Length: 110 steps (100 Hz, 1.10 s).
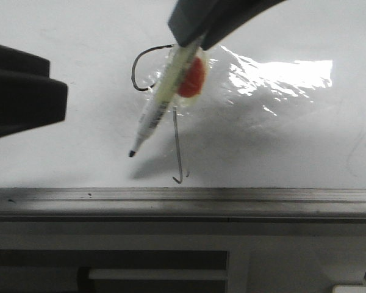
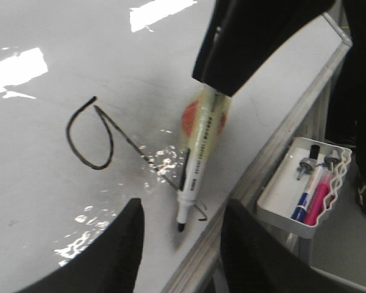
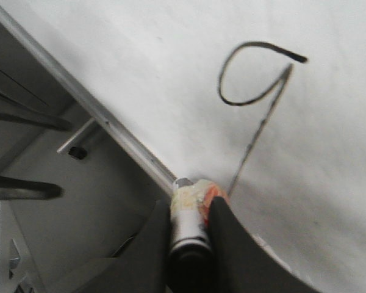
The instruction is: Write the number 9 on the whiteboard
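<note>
A glossy whiteboard [image 1: 79,55] lies flat across the scene, a bright wrinkled glare patch [image 1: 280,76] spread over its right side and a grey metal edge rail [image 1: 183,201] running along its near border. Near the middle of the board stands the number 9 [image 1: 178,146], a thin black figure with a small open loop at the top, a long straight stem and a tiny hooked foot that ends just short of the rail.

The right hand [image 1: 198,33] reaches in from above, its dark fingers pressed together on the upper barrel of a white marker pen [image 1: 155,113]. The pen slants down and to the left across the figure, an orange-red blob [image 1: 192,78] fixed to its side. Its black tip sits just left of the stem's lower end; whether it touches the board cannot be told.

The left hand [image 2: 183,250] hovers low at the board's left, its two dark fingers [image 2: 119,250] spread apart and holding nothing. Beyond the rail, a small white tray [image 2: 280,210] hangs at the board's side, carrying blue and pink markers [image 2: 311,198].
</note>
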Tool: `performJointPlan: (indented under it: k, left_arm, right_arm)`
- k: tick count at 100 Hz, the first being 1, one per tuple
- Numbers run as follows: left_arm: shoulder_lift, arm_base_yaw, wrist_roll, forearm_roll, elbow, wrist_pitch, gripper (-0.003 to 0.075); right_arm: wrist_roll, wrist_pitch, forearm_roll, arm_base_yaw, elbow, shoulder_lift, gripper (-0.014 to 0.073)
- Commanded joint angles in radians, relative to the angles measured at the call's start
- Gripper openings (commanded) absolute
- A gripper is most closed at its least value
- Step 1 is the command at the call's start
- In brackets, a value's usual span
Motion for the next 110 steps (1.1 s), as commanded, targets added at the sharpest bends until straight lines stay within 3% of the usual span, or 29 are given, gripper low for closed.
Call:
performJointPlan:
  k: [1,47,54,72,78,88,103,110]
  left_arm:
    - [0.039,-0.002,-0.015,0.005,-0.032,-0.127,0.0284]
    - [0.116,-0.002,-0.015,-0.016,-0.032,-0.189,0.0277]
    - [0.116,-0.002,-0.015,-0.016,-0.032,-0.189,0.0235]
    - [0.116,-0.002,-0.015,-0.016,-0.032,-0.189,-0.0023]
    - [0.116,-0.002,-0.015,-0.015,-0.032,-0.189,-0.0020]
    - [0.116,-0.002,-0.015,-0.015,-0.032,-0.189,-0.0020]
    - [0.116,-0.002,-0.063,-0.032,-0.032,-0.193,-0.0020]
    - [0.116,-0.002,-0.124,-0.099,-0.032,-0.172,-0.0020]
  right_arm:
    - [-0.009,-0.087,0.036,0.028,-0.034,-0.030,-0.0053]
    - [0.024,-0.090,0.092,0.102,-0.034,-0.026,-0.0053]
    - [0.024,-0.074,0.092,0.102,-0.034,-0.022,-0.0053]
    - [0.024,-0.079,0.109,0.102,-0.034,-0.015,-0.0053]
    - [0.024,-0.081,0.109,0.102,-0.034,-0.015,-0.0043]
    - [0.024,-0.078,0.111,0.102,-0.034,-0.015,0.0066]
    - [0.024,-0.078,0.115,0.102,-0.034,-0.015,0.0392]
    - [0.024,-0.081,0.115,0.102,-0.034,-0.015,0.0443]
